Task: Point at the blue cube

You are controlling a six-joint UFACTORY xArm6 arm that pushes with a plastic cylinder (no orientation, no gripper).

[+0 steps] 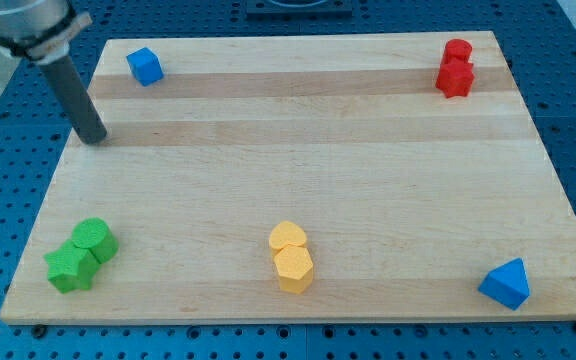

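Note:
The blue cube [145,66] sits near the top left corner of the wooden board [298,150]. My tip [93,139] is moving low over the board's left edge, below and to the left of the blue cube, about a cube's width or two away from it. The dark rod rises from the tip up to the view's top left corner.
Two red blocks [455,68] stand together at the top right. Two green blocks [81,254] sit at the bottom left. Two yellow blocks [291,256] sit at the bottom middle. A blue triangular block [506,283] sits at the bottom right.

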